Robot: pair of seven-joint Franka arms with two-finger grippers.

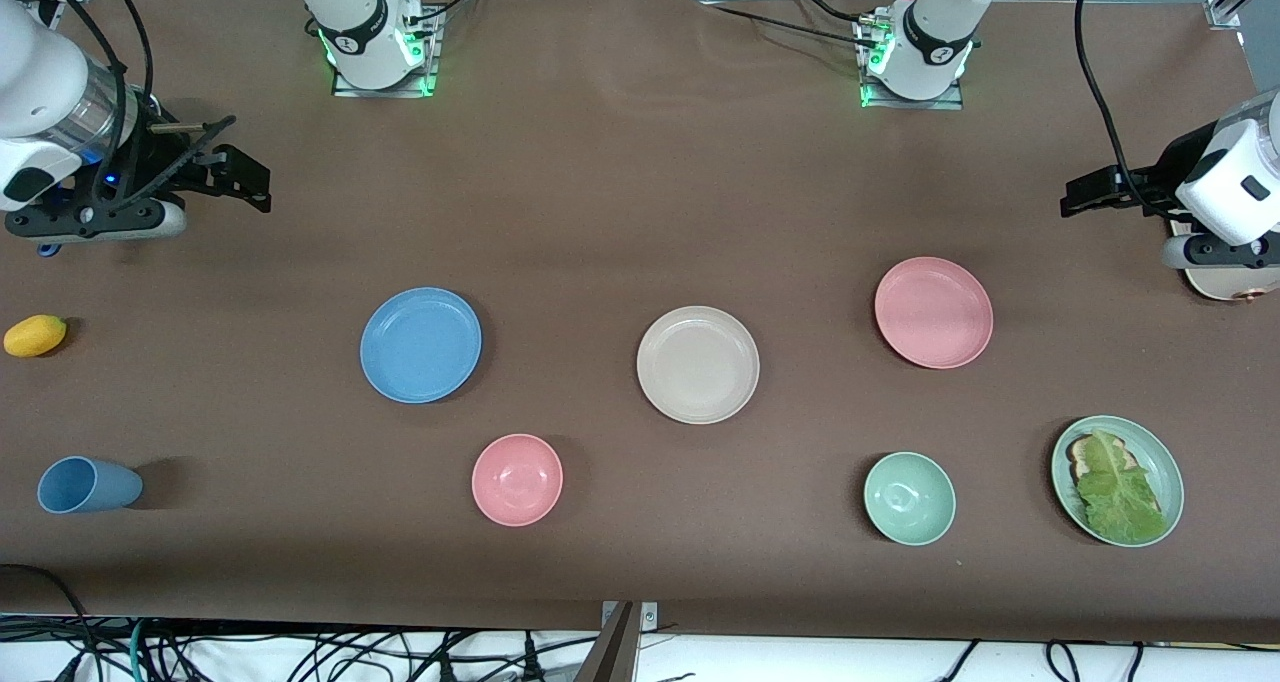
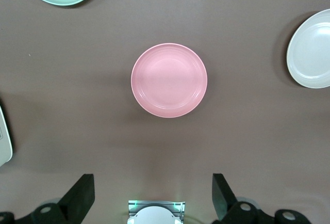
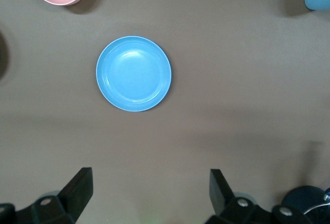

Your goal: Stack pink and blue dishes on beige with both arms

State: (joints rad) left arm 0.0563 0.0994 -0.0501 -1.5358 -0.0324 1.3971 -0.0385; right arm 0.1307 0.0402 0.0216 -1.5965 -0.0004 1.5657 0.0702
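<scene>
Pink plate (image 1: pixel 933 312) lies flat on the brown table (image 1: pixel 620 192) toward the left arm's end, the blue plate (image 1: pixel 420 344) lies toward the right arm's end, and the beige plate (image 1: pixel 697 364) sits between them, a little nearer the front camera than either; all three are empty and well apart from one another. Nearer the front camera still are a small pink bowl (image 1: pixel 517 479), a green bowl (image 1: pixel 909 498) and a green plate (image 1: pixel 1117 480) holding toast with a lettuce leaf. A blue cup (image 1: pixel 88 485) lies on its side and a yellow lemon (image 1: pixel 35 335) rests at the right arm's end. The left gripper (image 2: pixel 153 195) hangs above the table's edge at its own end, over a cream toaster (image 1: pixel 1230 280), fingers spread apart and holding nothing. The right gripper (image 3: pixel 150 193) waits high at its end, fingers likewise apart and empty
</scene>
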